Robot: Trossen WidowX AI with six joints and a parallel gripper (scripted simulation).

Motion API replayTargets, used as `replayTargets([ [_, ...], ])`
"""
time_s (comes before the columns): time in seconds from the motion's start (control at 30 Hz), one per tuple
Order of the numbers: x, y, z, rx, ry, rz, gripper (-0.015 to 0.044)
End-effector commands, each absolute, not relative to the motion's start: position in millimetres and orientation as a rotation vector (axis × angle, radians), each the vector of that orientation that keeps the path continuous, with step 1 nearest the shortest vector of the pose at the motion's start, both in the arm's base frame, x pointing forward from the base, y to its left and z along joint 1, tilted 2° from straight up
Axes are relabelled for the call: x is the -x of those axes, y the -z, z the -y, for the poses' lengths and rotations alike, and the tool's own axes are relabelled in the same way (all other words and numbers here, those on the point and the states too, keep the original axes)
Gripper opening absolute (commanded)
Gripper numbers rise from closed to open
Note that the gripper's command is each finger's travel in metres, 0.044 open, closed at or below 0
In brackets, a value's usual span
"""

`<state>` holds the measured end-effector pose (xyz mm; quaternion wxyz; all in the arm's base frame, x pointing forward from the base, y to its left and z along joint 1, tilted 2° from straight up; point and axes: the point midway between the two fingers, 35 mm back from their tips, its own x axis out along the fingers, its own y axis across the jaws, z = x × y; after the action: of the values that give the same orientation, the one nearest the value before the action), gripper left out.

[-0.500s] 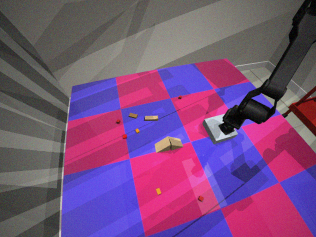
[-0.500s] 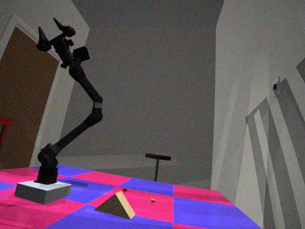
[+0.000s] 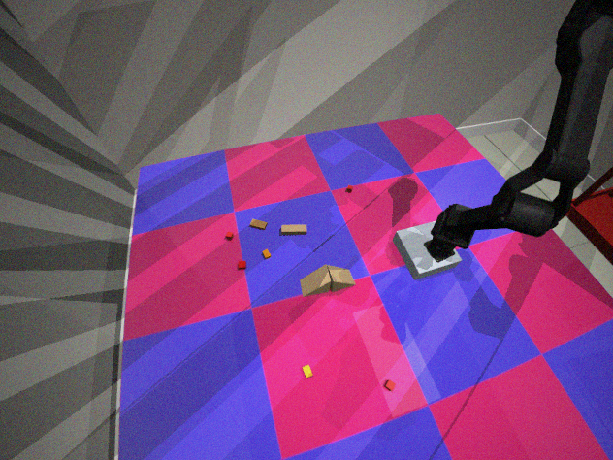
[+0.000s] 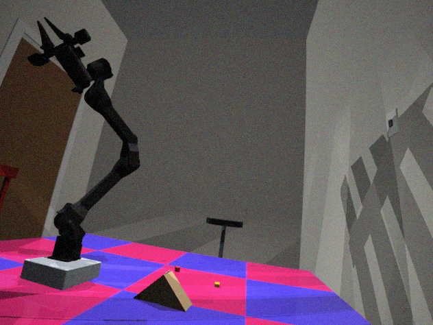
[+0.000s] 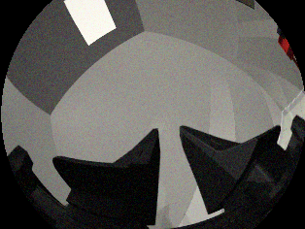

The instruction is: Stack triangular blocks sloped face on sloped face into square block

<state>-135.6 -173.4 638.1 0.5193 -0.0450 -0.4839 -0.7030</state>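
Observation:
Two tan triangular blocks stand side by side on the table in the top view, the left block [image 3: 315, 281] and the right block [image 3: 342, 279], with a thin dark line between them. Their high edges are together and their outlines fall away to either side. In the exterior view they show as one peaked tan shape [image 4: 179, 293], and I cannot tell them apart there. My gripper [image 4: 41, 19] [image 5: 168, 131] is high above the table, over the base side, pointing up and away from the blocks. Its fingers are a little apart, with nothing between them. It is outside the top view.
Two flat wooden pieces [image 3: 257, 224] [image 3: 293, 229] lie behind the blocks. Several small cubes are scattered about, among them a red cube [image 3: 241, 264], an orange one [image 3: 266, 253] and a yellow one [image 3: 307, 371] [image 4: 217, 284]. The arm stands on a grey base [image 3: 411, 245] [image 4: 59, 278].

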Motion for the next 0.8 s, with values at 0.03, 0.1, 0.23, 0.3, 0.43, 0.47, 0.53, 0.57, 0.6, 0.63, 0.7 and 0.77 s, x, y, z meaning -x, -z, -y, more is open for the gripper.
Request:
replayTargets([
  [0.03,136,-600,234,-0.166,1.625,1.138,0.0000],
  [0.1,130,-584,258,-0.275,1.598,1.120,0.0000],
  [0.23,110,-546,303,-0.487,1.559,1.056,0.0000],
  [0.3,96,-525,323,-0.590,1.543,1.011,0.0000],
  [0.43,60,-481,358,-0.779,1.511,0.900,0.0000],
  [0.47,51,-472,364,-0.814,1.505,0.874,0.0000],
  [0.53,32,-459,372,-0.885,1.481,0.837,0.0000],
  [0.57,21,-450,376,-0.925,1.468,0.811,0.0000],
  [0.6,9,-442,380,-0.966,1.455,0.783,0.0000],
  [0.63,-3,-433,383,-1.006,1.442,0.754,0.0000],
  [0.7,-28,-415,388,-1.082,1.418,0.693,0.0000],
  [0.77,-53,-397,391,-1.150,1.397,0.629,0.0000],
])
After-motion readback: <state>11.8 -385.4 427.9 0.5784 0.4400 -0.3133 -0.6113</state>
